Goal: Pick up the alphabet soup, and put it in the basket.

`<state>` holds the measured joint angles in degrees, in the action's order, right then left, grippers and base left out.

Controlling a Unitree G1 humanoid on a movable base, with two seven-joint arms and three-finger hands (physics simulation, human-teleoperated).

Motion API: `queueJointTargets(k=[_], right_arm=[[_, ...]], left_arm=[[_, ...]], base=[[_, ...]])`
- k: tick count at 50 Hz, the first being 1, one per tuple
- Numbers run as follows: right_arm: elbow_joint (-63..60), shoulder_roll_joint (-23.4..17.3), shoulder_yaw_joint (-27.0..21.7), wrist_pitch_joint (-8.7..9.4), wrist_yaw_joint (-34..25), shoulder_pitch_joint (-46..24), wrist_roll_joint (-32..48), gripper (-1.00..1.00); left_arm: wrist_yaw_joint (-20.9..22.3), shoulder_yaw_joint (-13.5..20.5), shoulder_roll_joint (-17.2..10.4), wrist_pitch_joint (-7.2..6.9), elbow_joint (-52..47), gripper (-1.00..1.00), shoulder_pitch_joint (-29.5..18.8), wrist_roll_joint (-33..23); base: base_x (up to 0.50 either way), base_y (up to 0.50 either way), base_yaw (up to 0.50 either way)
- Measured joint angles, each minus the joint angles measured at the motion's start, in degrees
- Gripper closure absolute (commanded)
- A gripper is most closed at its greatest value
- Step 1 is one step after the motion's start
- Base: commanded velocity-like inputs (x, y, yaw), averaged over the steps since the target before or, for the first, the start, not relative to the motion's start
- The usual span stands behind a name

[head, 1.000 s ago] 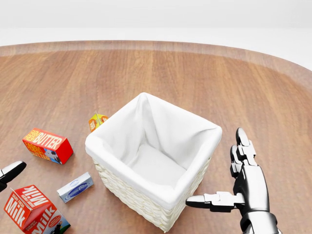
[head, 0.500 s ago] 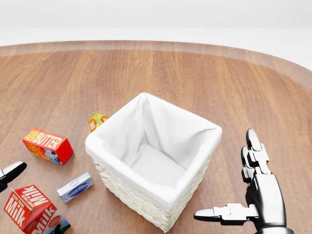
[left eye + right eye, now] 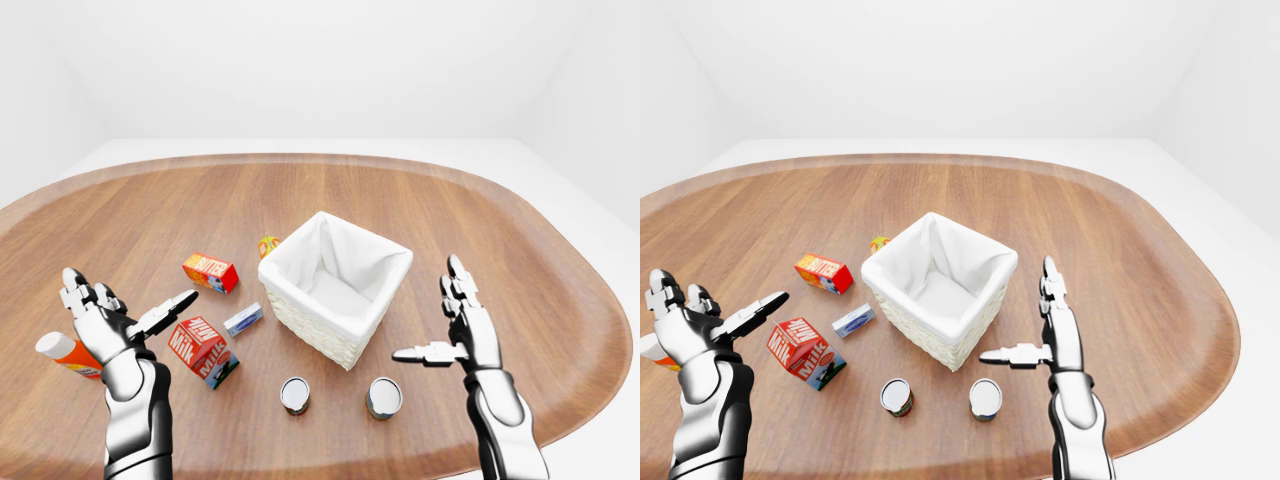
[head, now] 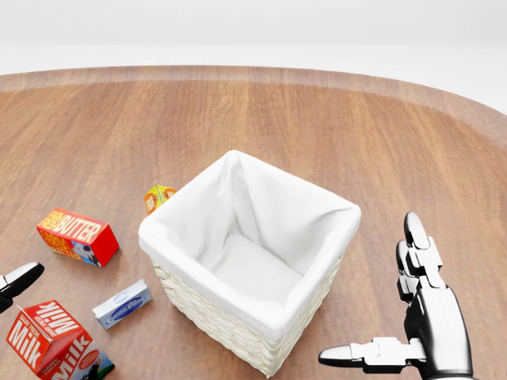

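On the oval wooden counter (image 3: 500, 215), a red carton (image 4: 49, 339) reads "Milk" in white letters and a red-and-orange box (image 4: 77, 236) reads "BUTTER"; the small blue-and-silver packet (image 4: 122, 303) beside them carries print too fine to read. The white cloth-lined wicker basket (image 3: 334, 286) stands mid-counter, empty. Two silver-topped cans (image 3: 295, 394) and (image 3: 384, 397) stand just below it in the left-eye view — which is the alphabet soup I cannot tell. Both hands hover spread wide, holding nothing — left hand (image 3: 110, 322) beside the milk, right hand (image 3: 455, 330) right of the basket, thumb toward it.
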<state>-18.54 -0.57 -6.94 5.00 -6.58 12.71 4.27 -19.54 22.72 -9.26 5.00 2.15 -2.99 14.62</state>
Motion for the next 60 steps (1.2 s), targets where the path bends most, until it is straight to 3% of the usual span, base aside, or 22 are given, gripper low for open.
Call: queueJointTargets(k=[15,27,32,49,60], right_arm=[[0.3,0.15,-0.01,0.0,-0.62,1.33,0.23,-1.0],[0.21,0.72,-1.86,-0.43,-5.65,6.23,0.19,-1.0],[0.64,1.23,-2.54,-1.97,-7.85,8.46,0.94,-1.0],[2.81,3.34,-4.33,-10.0,-14.35,14.91,2.61,-1.0],[4.16,3.86,-2.8,-10.0,-15.09,16.9,5.04,-1.0]], left_arm=[[-0.1,0.04,0.04,0.0,-0.62,-1.0,0.14,-0.01],[-0.16,0.08,0.25,0.0,-1.56,-1.0,0.43,-0.32],[-0.15,0.12,0.33,0.0,-1.57,-1.0,0.45,-0.53],[-0.2,-0.14,0.09,0.0,0.47,-1.0,-0.03,-0.86],[-0.22,-0.29,0.03,0.0,0.63,-1.0,0.05,-0.8]], base=[[0.0,0.0,0.0],[0.0,0.0,0.0],[0.0,0.0,0.0],[0.0,0.0,0.0],[0.0,0.0,0.0]])
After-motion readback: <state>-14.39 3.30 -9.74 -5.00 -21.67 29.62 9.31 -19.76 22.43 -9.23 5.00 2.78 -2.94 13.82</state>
